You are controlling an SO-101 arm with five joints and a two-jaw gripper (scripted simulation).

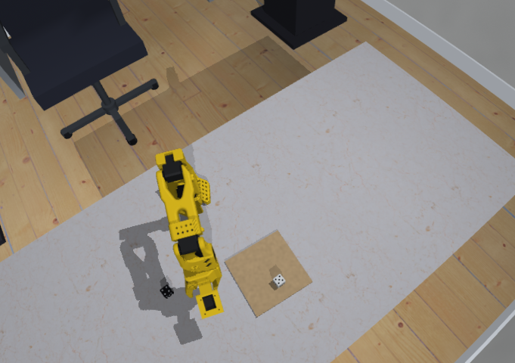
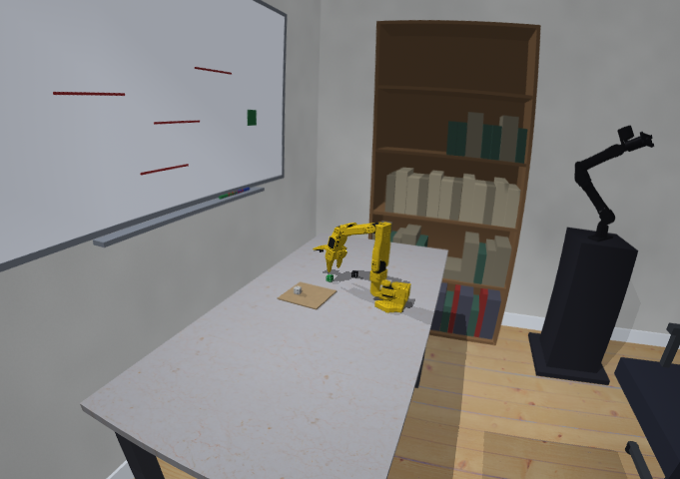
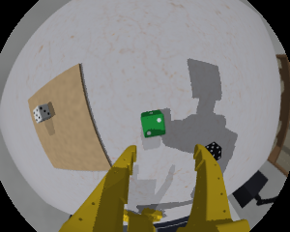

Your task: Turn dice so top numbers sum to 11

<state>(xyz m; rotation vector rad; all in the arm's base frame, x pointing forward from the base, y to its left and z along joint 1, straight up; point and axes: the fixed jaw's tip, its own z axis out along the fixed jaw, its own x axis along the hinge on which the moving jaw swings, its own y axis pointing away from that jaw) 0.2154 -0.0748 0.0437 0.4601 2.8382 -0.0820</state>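
Observation:
My gripper (image 2: 334,267) (image 3: 165,147) is open and empty above the table. A green die (image 2: 329,277) (image 3: 153,124) with white pips lies on the table beyond the fingertips in the wrist view, off the mat; the arm hides it in the top view. Its top number is unclear. A white die (image 1: 278,280) (image 2: 298,289) (image 3: 43,113) sits on the tan mat (image 1: 249,261) (image 2: 312,301) (image 3: 70,145), showing a centre pip and corner pips on top. A black die (image 1: 166,291) (image 2: 354,273) (image 3: 214,151) lies on the table in shadow, with several white pips showing. The mat looks flat.
The yellow arm (image 1: 183,205) (image 2: 380,248) stands at the table's edge, between the black die's side and the mat's side in the top view. Its shadow falls on the table (image 1: 352,171) (image 2: 273,361). A chair (image 1: 86,55) stands on the floor beyond the table.

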